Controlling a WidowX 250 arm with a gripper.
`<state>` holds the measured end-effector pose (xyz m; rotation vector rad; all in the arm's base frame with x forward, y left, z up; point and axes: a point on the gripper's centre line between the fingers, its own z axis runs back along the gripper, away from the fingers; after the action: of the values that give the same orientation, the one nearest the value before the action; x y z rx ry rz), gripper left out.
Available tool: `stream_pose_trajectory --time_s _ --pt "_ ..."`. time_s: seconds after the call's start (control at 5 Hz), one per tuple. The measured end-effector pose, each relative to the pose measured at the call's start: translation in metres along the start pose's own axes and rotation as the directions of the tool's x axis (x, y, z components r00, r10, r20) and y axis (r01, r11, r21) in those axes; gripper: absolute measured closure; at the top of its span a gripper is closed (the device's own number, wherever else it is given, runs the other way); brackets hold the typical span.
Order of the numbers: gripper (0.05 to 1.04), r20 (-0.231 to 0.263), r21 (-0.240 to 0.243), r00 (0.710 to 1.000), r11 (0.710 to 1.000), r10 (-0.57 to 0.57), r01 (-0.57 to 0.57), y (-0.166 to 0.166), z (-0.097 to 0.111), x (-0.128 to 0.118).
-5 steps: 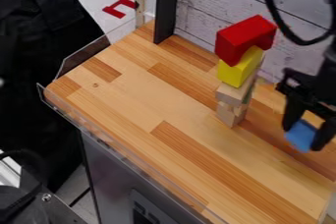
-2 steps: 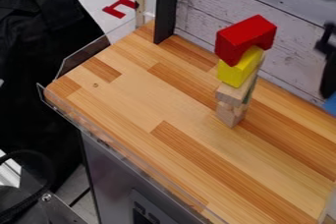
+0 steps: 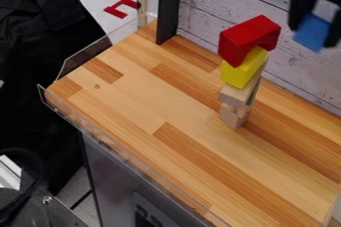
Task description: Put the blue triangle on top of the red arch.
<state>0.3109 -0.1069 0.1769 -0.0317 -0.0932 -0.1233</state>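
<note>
From my end of the link, I have the gripper (image 3: 313, 35) at the upper right of the camera view, pointing down in front of the whitewashed plank wall (image 3: 220, 2). Its two fingers are closed on the blue block (image 3: 311, 33), one on either side, with a broad flat face turned my way. I can't make out a triangular outline from here. The block is up in the air, to the right of the red arch (image 3: 241, 39) and apart from it.

The arch caps my tower, its opening facing down over the yellow block (image 3: 238, 74). Under the yellow one I see an upper wooden block (image 3: 233, 94), then the lower wooden piece (image 3: 233, 116) standing on the butcher-block counter (image 3: 146, 96). The tower is upright, though its pieces don't line up neatly.

Over at the counter's far corner I've got a black post (image 3: 168, 9), with a clear guard (image 3: 80, 56) along the edge near it. Beyond that lies a red bracket-shaped piece (image 3: 121, 8), off the counter.
</note>
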Motion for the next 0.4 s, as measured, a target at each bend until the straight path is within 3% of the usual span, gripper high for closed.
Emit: stream_pose_trajectory --time_s 0.2,0.4 --pt "0.529 0.029 0.005 0.996 0.997 0.08 -0.08 0.031 0.015 -0.001" --pt "0.529 0.02 0.011 0.992 0.993 0.121 -0.121 0.05 0.02 -0.011"
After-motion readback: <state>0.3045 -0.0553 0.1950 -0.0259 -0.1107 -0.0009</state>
